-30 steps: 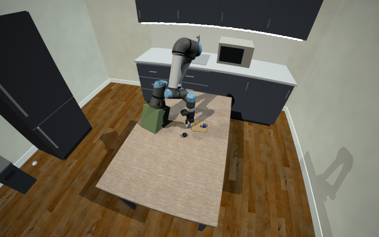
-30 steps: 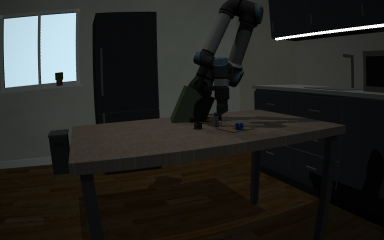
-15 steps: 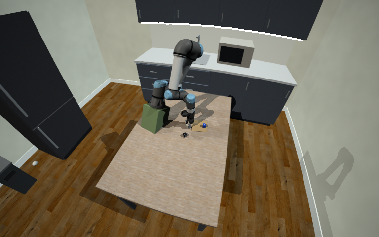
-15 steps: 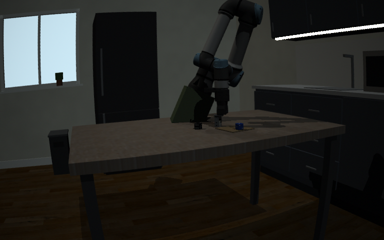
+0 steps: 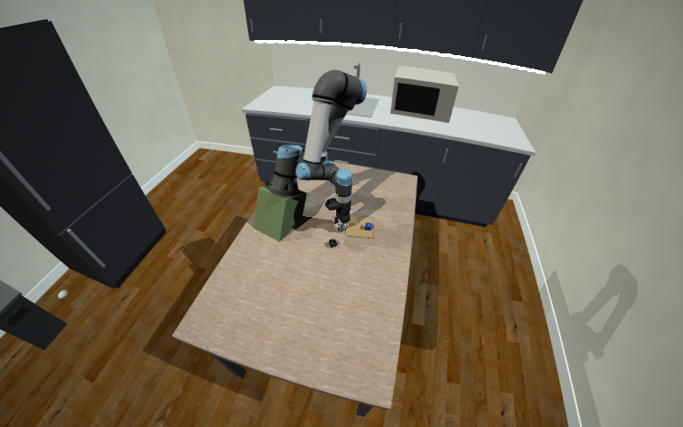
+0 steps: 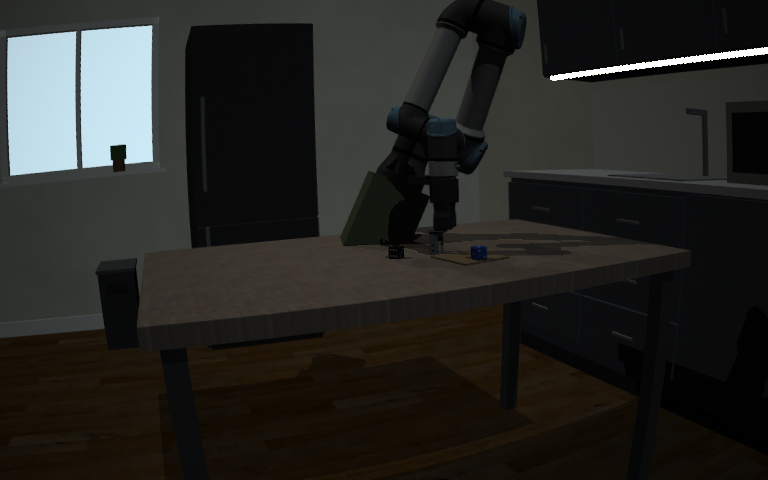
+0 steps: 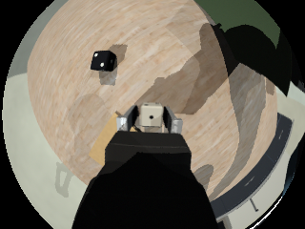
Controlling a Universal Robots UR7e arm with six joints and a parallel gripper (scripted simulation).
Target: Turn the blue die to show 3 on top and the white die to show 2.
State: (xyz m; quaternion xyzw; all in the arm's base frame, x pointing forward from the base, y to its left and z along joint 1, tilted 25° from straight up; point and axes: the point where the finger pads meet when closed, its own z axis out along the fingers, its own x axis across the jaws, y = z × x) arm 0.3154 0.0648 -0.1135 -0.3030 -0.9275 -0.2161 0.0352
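Wrist view: hand (image 5: 341,224) (image 6: 436,242) (image 7: 150,112), open, straddling white die (image 5: 338,225) (image 6: 439,249) (image 7: 152,115); step, pickup; next requirement, closing squarely.

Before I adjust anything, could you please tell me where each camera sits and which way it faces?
Top: high above the table, tilted down toward the counter; most of the arm shows.
Exterior: low, just above tabletop height, looking across the table toward the fridge; most of the arm shows.
Wrist: on the arm's end, looking down past the gripper; dark housing and both fingers show.
Top and exterior share the blue die.
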